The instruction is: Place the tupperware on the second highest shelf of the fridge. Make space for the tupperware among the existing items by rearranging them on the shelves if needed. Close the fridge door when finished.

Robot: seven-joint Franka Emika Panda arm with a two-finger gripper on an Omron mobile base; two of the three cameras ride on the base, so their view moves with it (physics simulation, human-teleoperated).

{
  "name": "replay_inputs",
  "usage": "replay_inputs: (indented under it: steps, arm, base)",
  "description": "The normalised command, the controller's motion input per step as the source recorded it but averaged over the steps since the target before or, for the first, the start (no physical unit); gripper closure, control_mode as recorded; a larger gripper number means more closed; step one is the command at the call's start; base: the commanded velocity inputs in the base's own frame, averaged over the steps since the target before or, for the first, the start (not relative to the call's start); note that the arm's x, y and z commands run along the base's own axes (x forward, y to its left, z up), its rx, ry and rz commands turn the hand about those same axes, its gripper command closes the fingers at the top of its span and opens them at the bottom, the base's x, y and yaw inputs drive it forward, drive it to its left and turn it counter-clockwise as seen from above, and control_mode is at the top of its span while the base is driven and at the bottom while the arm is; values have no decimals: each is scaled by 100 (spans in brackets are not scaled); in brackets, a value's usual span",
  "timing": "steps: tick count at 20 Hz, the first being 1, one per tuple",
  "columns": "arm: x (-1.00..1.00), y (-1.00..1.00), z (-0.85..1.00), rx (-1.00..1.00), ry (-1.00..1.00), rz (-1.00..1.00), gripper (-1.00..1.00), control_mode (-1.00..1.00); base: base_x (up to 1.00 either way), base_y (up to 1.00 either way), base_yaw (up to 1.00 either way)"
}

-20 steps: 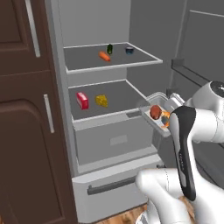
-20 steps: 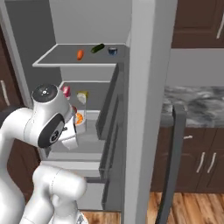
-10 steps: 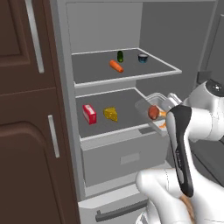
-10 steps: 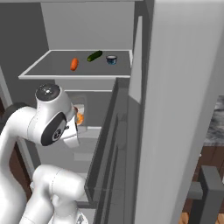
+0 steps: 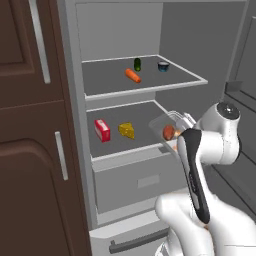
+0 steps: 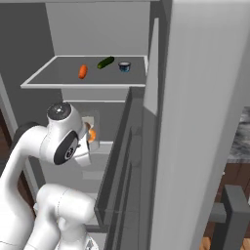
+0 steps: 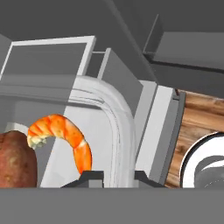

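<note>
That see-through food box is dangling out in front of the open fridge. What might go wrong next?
The gripper pinches the tupperware only by its rim, so it could tilt or slip, perhaps spilling the food. The upper shelf already holds a carrot, a green oblong and a small bowl; sliding the box in might knock them. The tupperware hangs near the lower shelf's front edge and could catch on it.
</note>
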Motion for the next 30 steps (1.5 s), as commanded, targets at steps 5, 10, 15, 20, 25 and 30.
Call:
replay_inputs:
  steps: [5,10,15,20,25,30]
  arm:
    - [-16,3,18,0,-15,-5,100,-100]
    - [-21,-5,1,3,-6,2,100,-100]
    - [-43,4,24,0,-18,10,100,-100]
    - [-27,24,23,-3,-12,8,100,-100]
    - [-13,16,14,-1,-4,7,100,-100]
    - [-8,7,4,0,0,6,100,-100]
  base:
    - [0,0,0]
    - [0,0,0]
    - [0,0,0]
    - [0,0,0]
    - [0,0,0]
    - [0,0,0]
